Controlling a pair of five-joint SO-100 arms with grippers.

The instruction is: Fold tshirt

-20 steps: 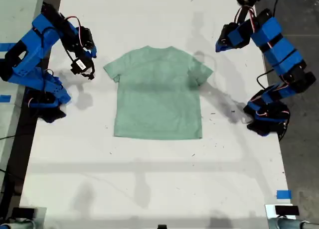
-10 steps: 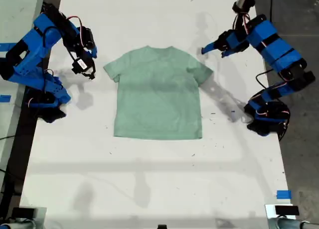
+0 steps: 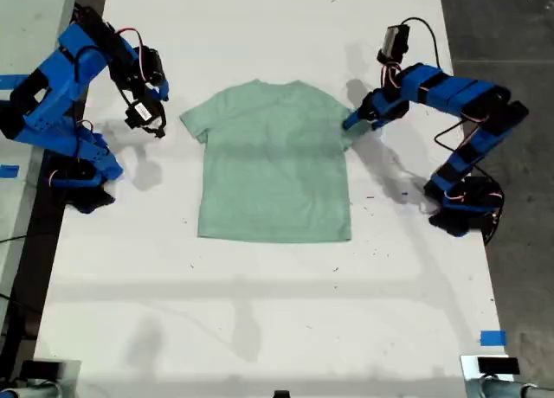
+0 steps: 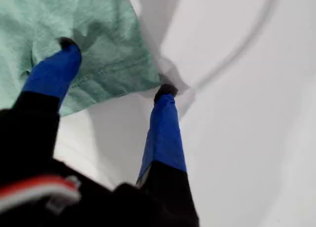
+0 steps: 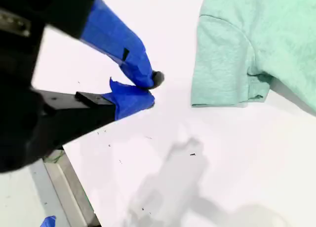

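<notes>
On the white table [image 3: 260, 311], tshirt [image 3: 275, 160] spread flat, front up. At its sleeve toward the exterior view's right, my first gripper [image 4: 116, 66] spread wide, one fingertip [image 4: 66, 44] on the sleeve cloth, the other just off the hem. Off the opposite sleeve, apart from the tshirt, my second gripper [image 5: 150, 91] pressed together, empty.

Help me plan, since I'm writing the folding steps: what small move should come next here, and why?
Probably close my first gripper on the sleeve. Its jaws stand open astride the tshirt's sleeve hem at the exterior view's right, one fingertip on the cloth, the other on the table beside it. My second gripper hangs shut, apart from the other sleeve.
</notes>
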